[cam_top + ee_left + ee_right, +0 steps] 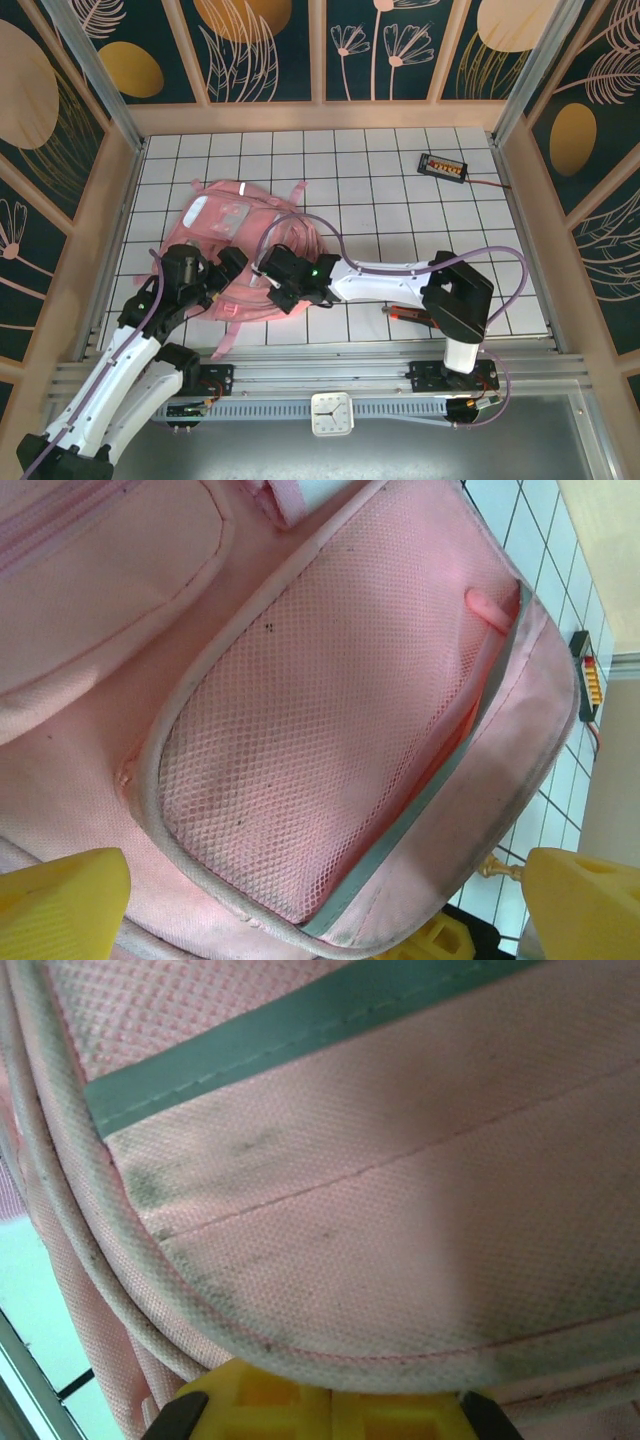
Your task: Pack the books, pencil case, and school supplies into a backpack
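OK, big pink fabric backpack (pixel 222 222) lies flat on the white tiled table (pixel 400 200), both arms working on it. Your left gripper (pixel 320 905) hangs over the bag w/ jaws as wide as they go, nothing held. Its yellow fingertips (pixel 60 900) sit either side of the mesh pocket (pixel 320 710), w/ the grey-trimmed pocket mouth toward the R fingertip. Prob. lined up that way to catch the pocket lip or pin the bag down.

Your right gripper (pixel 278 283) is clamped fully closed at the bag's near edge. In its wrist cam the white piped seam (pixel 120 1290) bulges right over the yellow fingers (pixel 300 1410), touching them. Looks like a pinch on the rim to lift or open the bag, but can't tell if cloth is really caught btwn them.

Black wired box w/ orange buttons (pixel 442 166) is well away, beyond both sets of fingers. Reads as the opening-up stage to me.
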### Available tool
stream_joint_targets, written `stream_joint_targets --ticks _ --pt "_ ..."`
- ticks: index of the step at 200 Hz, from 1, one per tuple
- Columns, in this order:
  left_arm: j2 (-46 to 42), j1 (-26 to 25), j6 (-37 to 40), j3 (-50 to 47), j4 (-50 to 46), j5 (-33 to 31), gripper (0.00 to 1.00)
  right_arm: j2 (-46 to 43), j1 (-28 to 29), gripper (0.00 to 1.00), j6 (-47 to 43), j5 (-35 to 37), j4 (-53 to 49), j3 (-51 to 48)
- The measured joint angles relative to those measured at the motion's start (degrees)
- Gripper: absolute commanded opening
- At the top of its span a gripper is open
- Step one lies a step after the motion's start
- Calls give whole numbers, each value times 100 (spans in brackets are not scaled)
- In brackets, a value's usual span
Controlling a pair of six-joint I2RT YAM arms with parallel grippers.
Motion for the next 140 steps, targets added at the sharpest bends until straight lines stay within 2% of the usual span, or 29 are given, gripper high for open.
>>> stream_joint_targets --ticks 37,93,115,135,140 --pt "-625 0 -424 -645 37 310 99 -22 -13 0 63 -122 -39 50" --pt "-2020 0 -1526 -2026 297 544 99 -22 -66 0 155 -369 -249 267" --pt "-1980 0 -1803 -2277 769 538 99 -22 -70 0 186 -442 -337 350" --pt "-1543 0 -1862 -2306 1193 522 99 -22 -76 0 247 -479 -378 407" --pt "-1384 0 -1856 -2299 1309 522 95 -20 -85 0 264 -481 -398 424"
